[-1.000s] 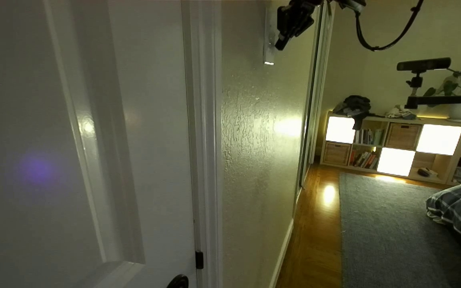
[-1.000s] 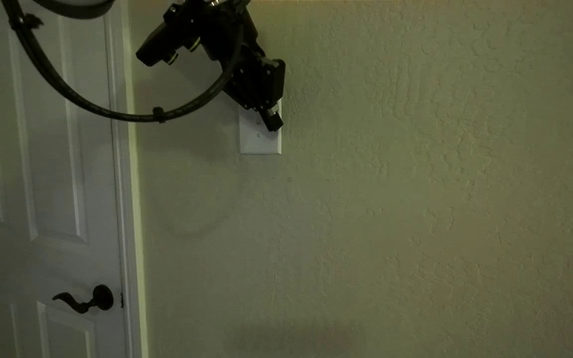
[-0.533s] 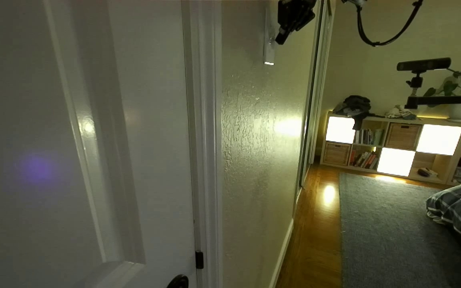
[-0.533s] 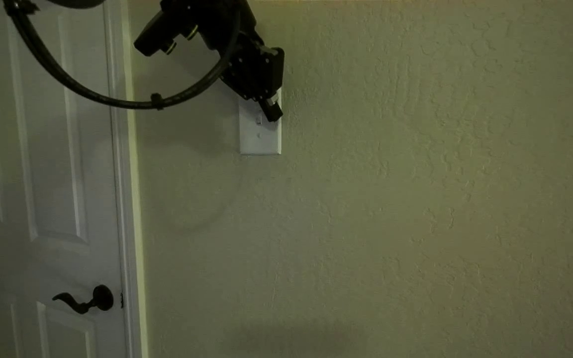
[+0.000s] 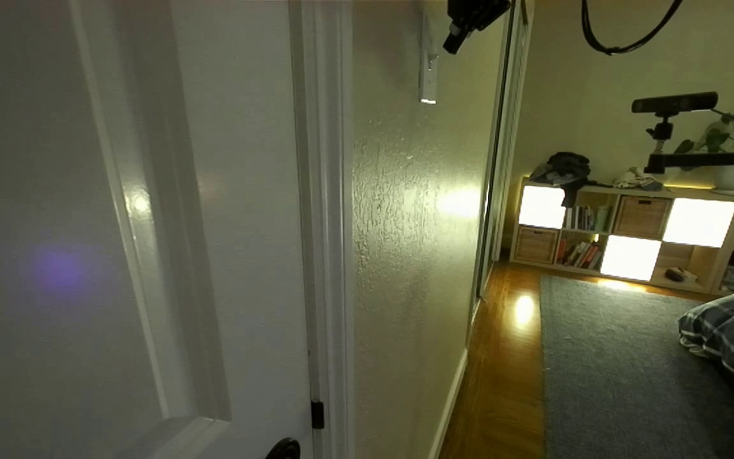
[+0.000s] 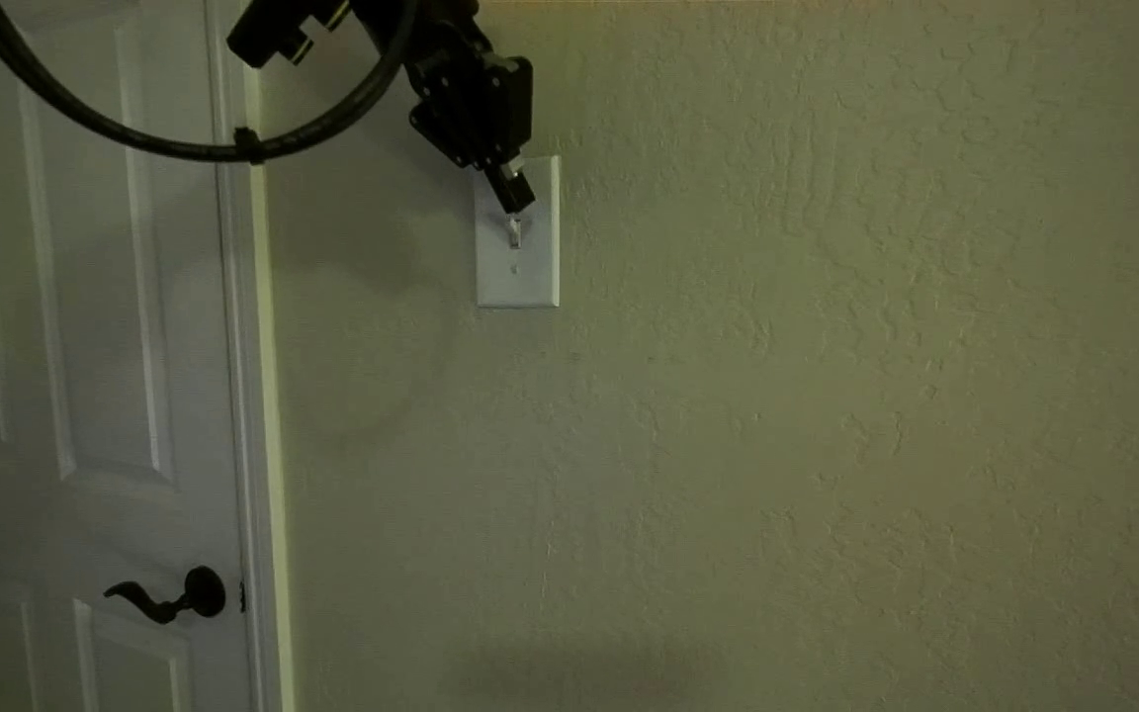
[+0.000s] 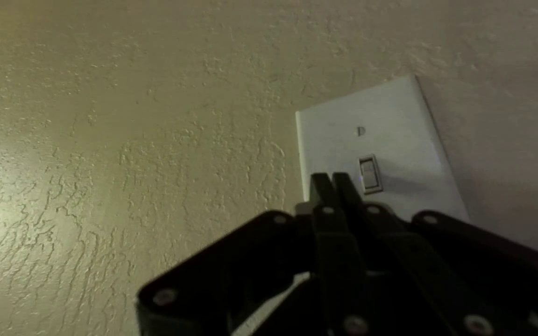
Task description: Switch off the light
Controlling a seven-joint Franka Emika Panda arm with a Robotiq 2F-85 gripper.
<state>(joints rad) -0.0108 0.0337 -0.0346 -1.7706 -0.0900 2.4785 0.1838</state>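
Observation:
The light's lamp is out of view. Its switch is a white upright plate on the wall, also in an exterior view and the wrist view. A small toggle sits in its middle and shows in the wrist view; I cannot tell its position. My black gripper covers the plate's upper part, its tip just above the toggle. In an exterior view the gripper stands a little off the plate. In the wrist view the gripper is shut and empty, fingertips almost touching, beside the toggle.
A white door with a dark handle stands beside the plate. A cable hangs from the arm. A camera on a stand, a shelf with glowing compartments and a bed are farther off.
My gripper has moved up along the plate and, in an exterior view, to the left, away from the plate's right edge. The toggle, covered before, now shows. The gripper stays shut.

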